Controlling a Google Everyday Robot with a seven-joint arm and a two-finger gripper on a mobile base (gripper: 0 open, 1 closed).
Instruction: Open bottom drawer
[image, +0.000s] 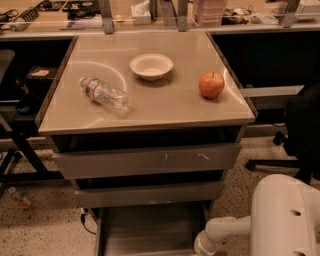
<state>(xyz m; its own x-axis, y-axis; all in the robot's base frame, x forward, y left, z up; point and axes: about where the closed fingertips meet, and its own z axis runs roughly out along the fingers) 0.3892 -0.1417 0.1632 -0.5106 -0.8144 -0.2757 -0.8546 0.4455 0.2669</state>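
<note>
The bottom drawer (150, 227) stands pulled out beneath two wider ones, its shallow, dull grey metal tray bared; the smooth white arm (220, 232) dips low by its right front corner, likely to draw it; the gripper lies below the lower edge, its state impossible to tell; the glossy tan counter (165, 107) carries a crinkled clear bottle (106, 94).

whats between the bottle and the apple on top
The bowl, set slightly farther back, in the camera view. The tool is out of frame below the arm, beside the bottom drawer.
</note>
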